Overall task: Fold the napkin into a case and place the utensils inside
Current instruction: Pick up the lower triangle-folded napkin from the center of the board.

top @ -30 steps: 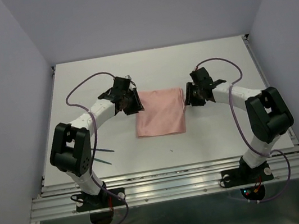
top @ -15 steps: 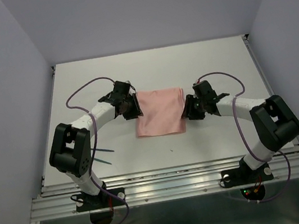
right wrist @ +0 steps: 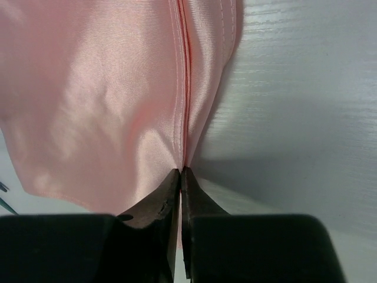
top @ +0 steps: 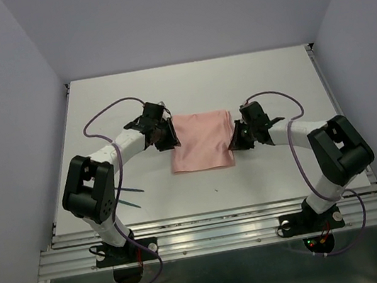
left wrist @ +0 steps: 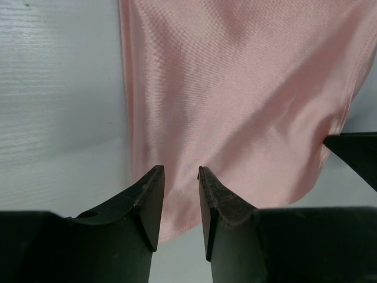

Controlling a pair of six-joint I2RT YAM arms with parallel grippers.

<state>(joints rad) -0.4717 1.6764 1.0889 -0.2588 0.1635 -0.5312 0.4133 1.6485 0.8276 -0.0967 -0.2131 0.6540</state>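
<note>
Tabletop (right wrist: 294,88); napkin (right wrist: 100,100) seam in right tool (right wrist: 180,174)

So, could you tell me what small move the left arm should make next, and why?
Probably close the left fingers on the left edge of the napkin: they stand apart over it, while the right fingers pinch its right edge.

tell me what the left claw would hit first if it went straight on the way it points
Most likely the pink napkin: the left claw points across its edge, jaws apart, and cloth fills the view ahead. How high the tips sit above the cloth is unclear.
</note>
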